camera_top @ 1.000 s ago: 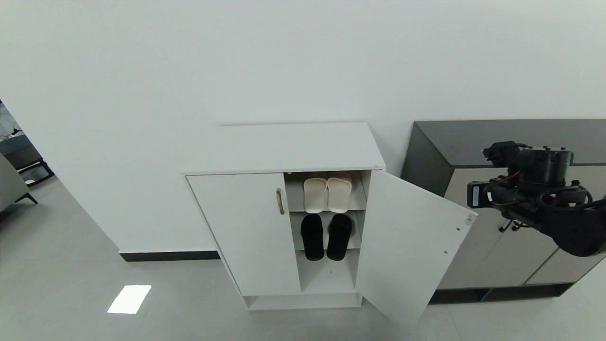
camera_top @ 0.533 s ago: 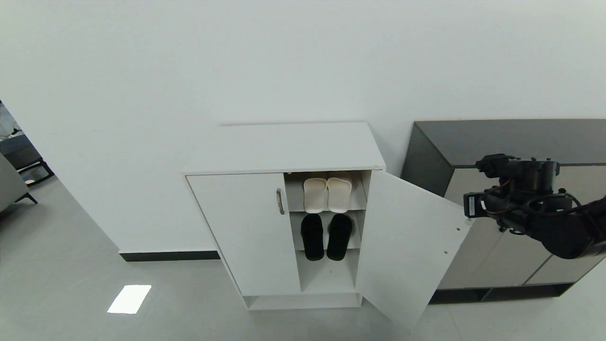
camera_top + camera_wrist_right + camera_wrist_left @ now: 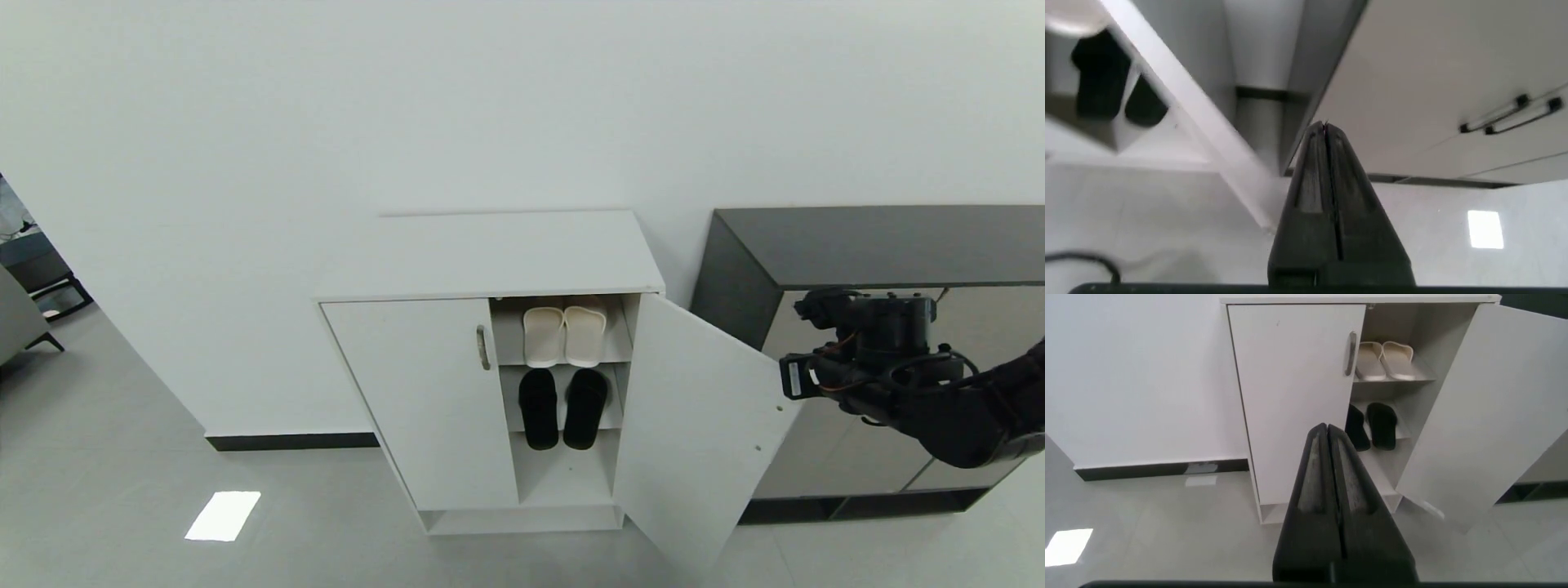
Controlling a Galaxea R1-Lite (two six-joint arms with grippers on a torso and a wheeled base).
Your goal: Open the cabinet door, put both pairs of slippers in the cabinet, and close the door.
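Left gripper [image 3: 1328, 429] first: its jaws are pressed flat together with nothing between them, and it hangs well back from the cabinet [image 3: 506, 253], pointed at the closed left door [image 3: 416, 392]. Over to the right gripper [image 3: 1324, 126]: jaws clenched there too, gripping nothing. We find it on the outer side of the open door [image 3: 702, 416], right at the free edge near the upper corner. Whether it touches the panel we cannot tell. That door stands swung out at an angle, hinged on the cabinet's right side. Inside, the white slippers [image 3: 565, 335] sit side by side on the top shelf. The black slippers [image 3: 563, 407] sit side by side on the shelf just below. A dark sideboard [image 3: 865, 245] stands just right of the cabinet, behind the right arm.
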